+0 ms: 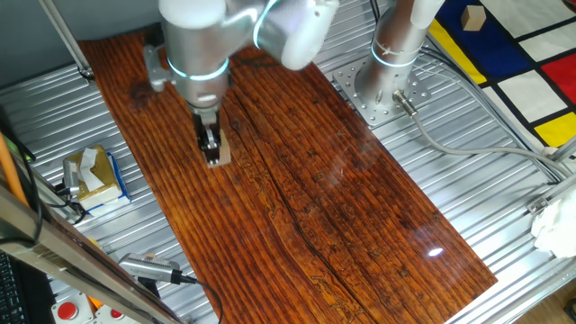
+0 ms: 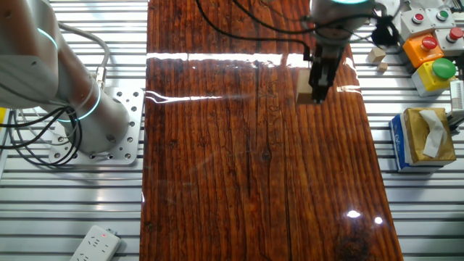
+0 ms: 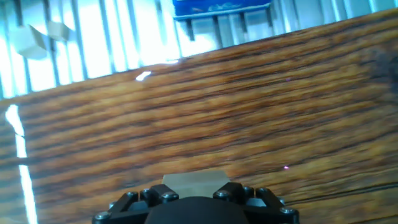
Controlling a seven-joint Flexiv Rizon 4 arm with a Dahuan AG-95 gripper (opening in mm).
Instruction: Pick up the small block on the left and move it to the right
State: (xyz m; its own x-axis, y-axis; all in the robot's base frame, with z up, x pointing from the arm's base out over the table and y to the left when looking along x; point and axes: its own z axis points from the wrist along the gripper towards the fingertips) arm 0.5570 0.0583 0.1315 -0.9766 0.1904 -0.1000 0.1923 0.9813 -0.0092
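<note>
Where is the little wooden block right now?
The small block is held above the wooden board at the gripper fingertips, in one fixed view left of centre.

The board (image 1: 297, 189) is dark reddish-brown wood with black streaky grain and glossy white glare spots. The small block (image 2: 304, 95) is plain light tan. The gripper (image 1: 211, 155) is black, on a silver arm (image 1: 193, 45) ringed with cyan light. The table (image 1: 468, 193) is ribbed silver metal. The tissue box (image 2: 420, 139) is yellow and blue with white tissue. At the far right in one fixed view, a panel (image 1: 531, 54) shows yellow, white, red and blue rectangles with black lines.
</note>
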